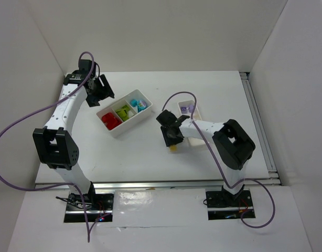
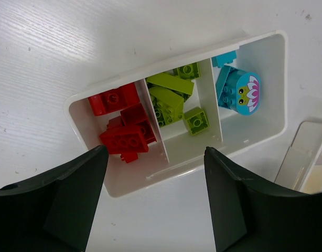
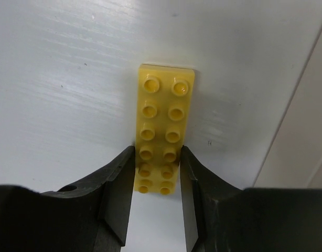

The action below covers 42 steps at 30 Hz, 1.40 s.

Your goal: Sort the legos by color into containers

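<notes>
Yellow lego (image 3: 160,131), right fingers (image 3: 116,194) pressed against both sides

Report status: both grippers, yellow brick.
Right gripper shut on yellow brick. Left gripper open, empty, by three-compartment tray. Nothing seen blocking.

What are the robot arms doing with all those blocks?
The robot is sorting bricks by color. Its right end effector grips a long yellow brick lying on the table. The left end effector hangs open above the wide tray, which already holds red bricks, green bricks and teal pieces in separate compartments.
</notes>
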Available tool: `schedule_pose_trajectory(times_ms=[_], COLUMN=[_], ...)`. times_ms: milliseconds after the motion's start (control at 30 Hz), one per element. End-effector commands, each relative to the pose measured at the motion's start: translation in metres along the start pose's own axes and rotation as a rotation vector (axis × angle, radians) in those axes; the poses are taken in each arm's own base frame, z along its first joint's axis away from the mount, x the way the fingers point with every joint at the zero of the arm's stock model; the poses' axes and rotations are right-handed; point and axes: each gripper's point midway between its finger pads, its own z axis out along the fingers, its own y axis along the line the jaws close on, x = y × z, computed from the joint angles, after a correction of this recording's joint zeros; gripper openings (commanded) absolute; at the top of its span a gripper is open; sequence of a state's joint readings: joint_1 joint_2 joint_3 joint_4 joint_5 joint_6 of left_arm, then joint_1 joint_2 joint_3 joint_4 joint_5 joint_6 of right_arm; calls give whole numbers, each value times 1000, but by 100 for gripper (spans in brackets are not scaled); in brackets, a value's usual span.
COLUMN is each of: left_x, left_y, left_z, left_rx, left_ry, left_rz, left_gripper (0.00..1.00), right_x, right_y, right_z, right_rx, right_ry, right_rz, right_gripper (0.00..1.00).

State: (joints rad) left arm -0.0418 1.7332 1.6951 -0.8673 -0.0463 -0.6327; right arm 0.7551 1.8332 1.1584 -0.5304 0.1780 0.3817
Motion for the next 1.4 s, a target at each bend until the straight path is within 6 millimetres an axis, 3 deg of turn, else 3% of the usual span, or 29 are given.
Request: schedule_pose_trajectory(times_ms=[0,100,300,467,567,700,800,1200,1333,1367], left_x=[-9,-7,-9,-9,-9,-11,-12,-14,-16,-16], left_y=[-6,-6,-9,-9,-9,-10,-8,-11,-13,-13], left_z=[-4,0,-2,-2,-2,0,0,-2,-4,-4], left_rx=[18,12,25,25,25,25,18,30,35,35], left_ry=[-27,-19,-21,-21,-21,-23,-28,-30,-38,-38], left_rz=[5,6,6,6,6,6,5,5,5,5], left_gripper=[84,84,82,82,82,82,82,82,82,82], right_x=[-44,-75,-101,-99,-100,-99,-104,-89,-90,-90], right_y=[3,-11,-69,-112,-127,-136,-135,-148,-145,-145], right_z=[-24,-58,-98,-94,-88,-82,-79,-49,-40,-40], right_rx=[11,82,247,362,414,447,427,456,430,430], right_ry=[-144,-261,-401,-441,-468,-505,-540,-503,-483,-483], right_rz=[15,44,261,456,579,692,686,786,783,783], right_gripper=[21,21,21,22,22,22,23,27,50,66])
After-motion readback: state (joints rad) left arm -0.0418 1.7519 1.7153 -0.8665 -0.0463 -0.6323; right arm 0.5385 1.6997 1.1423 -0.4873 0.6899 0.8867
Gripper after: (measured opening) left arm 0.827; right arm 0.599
